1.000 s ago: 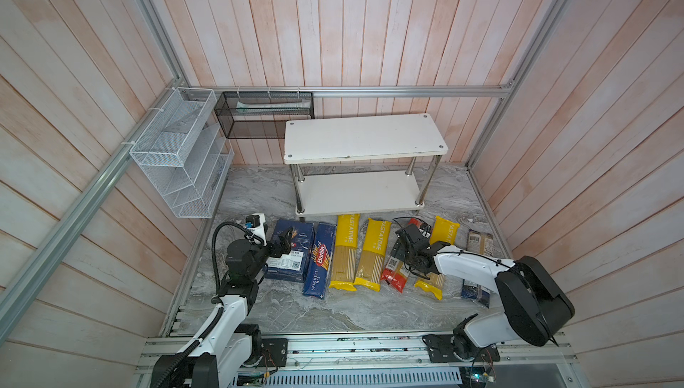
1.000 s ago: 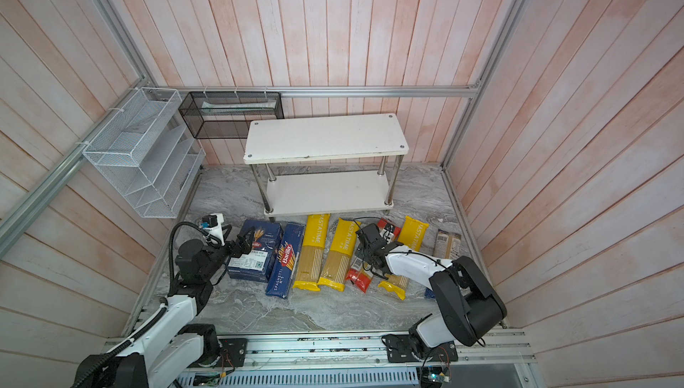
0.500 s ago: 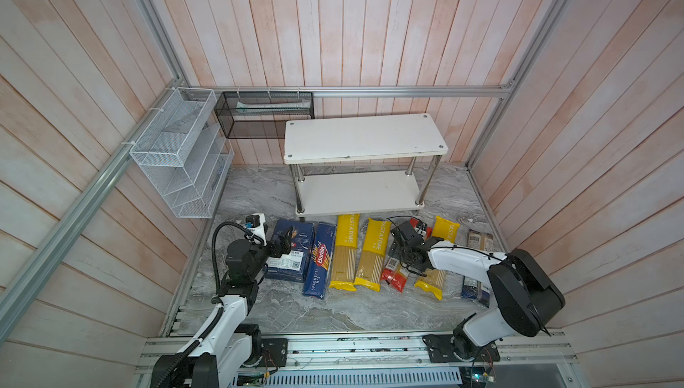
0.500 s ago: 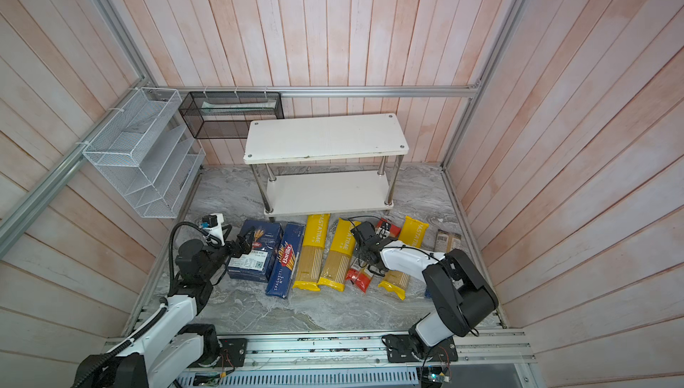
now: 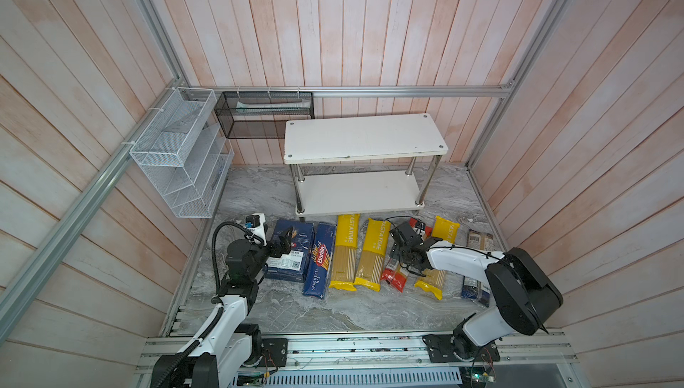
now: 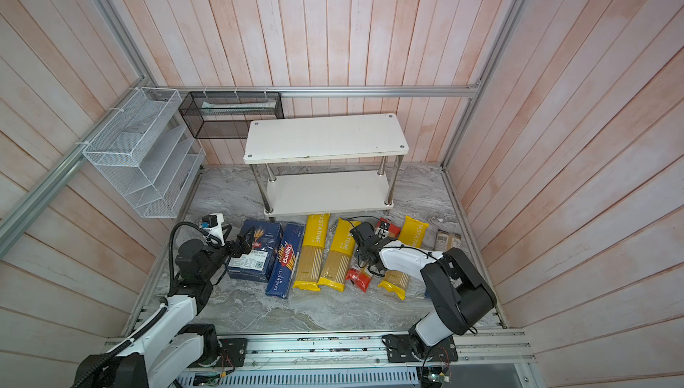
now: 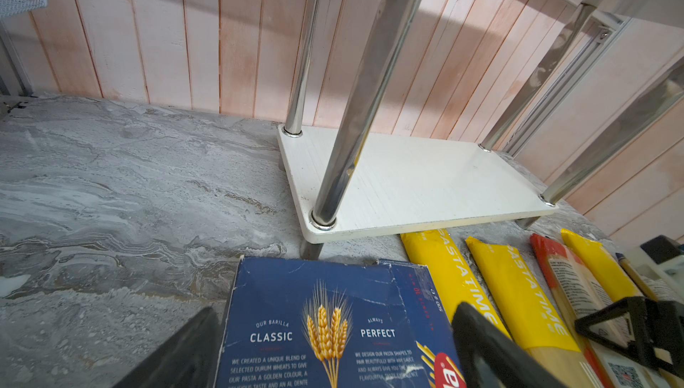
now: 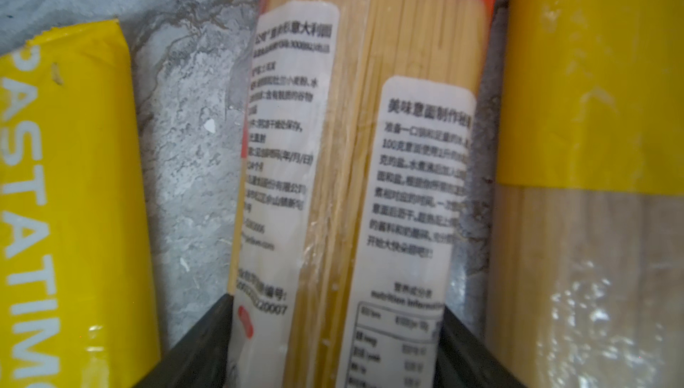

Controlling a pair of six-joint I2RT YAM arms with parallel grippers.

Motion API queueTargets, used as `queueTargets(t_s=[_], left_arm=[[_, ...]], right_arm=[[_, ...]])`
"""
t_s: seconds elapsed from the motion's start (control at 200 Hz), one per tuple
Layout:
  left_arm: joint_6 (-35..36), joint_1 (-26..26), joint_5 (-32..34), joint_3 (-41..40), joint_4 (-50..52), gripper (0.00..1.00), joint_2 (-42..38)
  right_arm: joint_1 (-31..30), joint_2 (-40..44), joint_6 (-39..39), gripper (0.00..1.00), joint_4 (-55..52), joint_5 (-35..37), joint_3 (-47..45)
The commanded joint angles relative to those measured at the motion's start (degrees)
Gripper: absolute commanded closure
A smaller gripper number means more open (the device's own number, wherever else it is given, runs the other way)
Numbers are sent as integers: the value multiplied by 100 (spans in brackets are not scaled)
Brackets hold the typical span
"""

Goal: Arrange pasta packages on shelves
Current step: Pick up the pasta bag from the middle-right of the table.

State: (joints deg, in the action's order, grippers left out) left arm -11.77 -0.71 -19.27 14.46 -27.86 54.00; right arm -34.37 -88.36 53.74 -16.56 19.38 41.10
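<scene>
**Right gripper (image 8: 333, 341) settles astride the red-ended bag (image 8: 344, 153)**

Jaws have drawn in around it (gripping yet? cannot tell). It lies on the floor (image 5: 281, 304) between yellow bags (image 8: 66, 182), near the bare shelves (image 5: 355, 191). First pickup looks under way.

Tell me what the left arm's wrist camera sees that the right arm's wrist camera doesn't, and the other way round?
Only the left wrist view shows the shelves with their chrome posts, the blue Barilla box and the plank wall. Only the right wrist view is close enough to show Chinese print on the red-ended bag, with the right gripper straddling it. Both show that bag, yellow PASTATIME bags and the grey marbled floor.
</scene>
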Motion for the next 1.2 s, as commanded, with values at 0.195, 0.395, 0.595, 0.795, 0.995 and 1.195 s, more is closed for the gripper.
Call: queueTargets(t_s=[0.195,0.395,0.595,0.795,0.995,1.195], left_arm=[[75,-23,-74,159,-44,0,-8],[78,-22,-69,150,-50,0,-11],[75,-18,-81,159,-48,0,1],[76,-18,-79,146,-50,0,-12],[73,-19,-77,147,-49,0,-13],[73,-18,-73,138,-47,0,-21]], right_arm=[[-28,-14,34,41,-606,-701,-642],[-33,323,-125,43,-913,-577,-686],[-20,798,-98,26,-745,-554,-890],[-19,776,24,20,-210,-744,-945],[-19,202,-115,18,-357,-678,-604],[-22,-139,-126,18,-461,-652,-392]])
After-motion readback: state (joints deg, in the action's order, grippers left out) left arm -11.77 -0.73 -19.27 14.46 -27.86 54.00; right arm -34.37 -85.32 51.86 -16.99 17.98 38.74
